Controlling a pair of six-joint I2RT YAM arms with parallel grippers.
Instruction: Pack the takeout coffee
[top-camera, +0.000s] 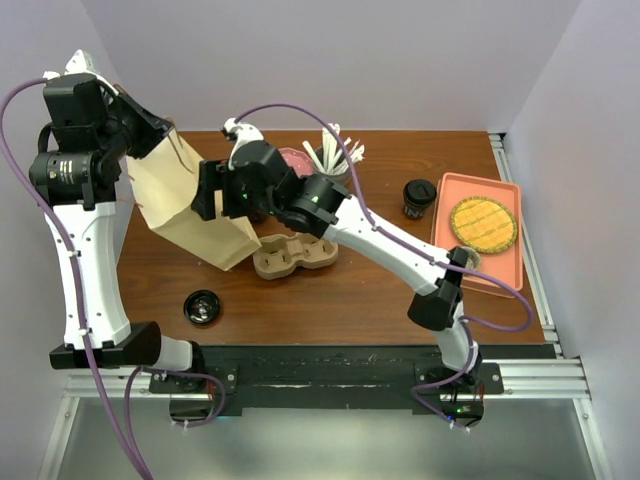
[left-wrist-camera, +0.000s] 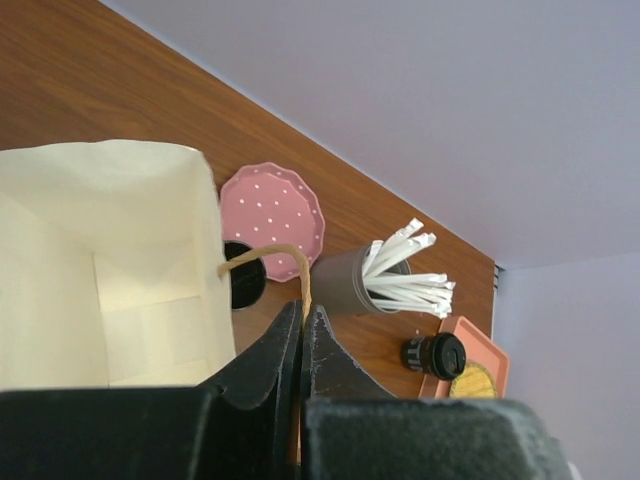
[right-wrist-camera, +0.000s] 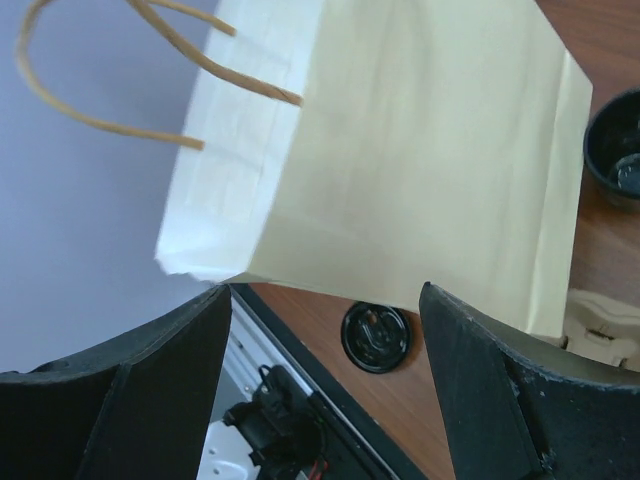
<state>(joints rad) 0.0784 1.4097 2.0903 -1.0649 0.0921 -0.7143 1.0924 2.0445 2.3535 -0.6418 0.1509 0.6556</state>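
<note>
Coffee cup stands upright by the tray, well right of the right gripper (spread wide, nearer arm); left gripper is clamped on the bag handle.

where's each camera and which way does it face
Top external: above and behind the arms, looking down at the table; both arms show.
Left wrist: behind the left gripper, shut on the bag handle, facing the far wall.
Right wrist: behind the open right gripper, facing the paper bag.
Shared: both wrists see the paper bag.
</note>
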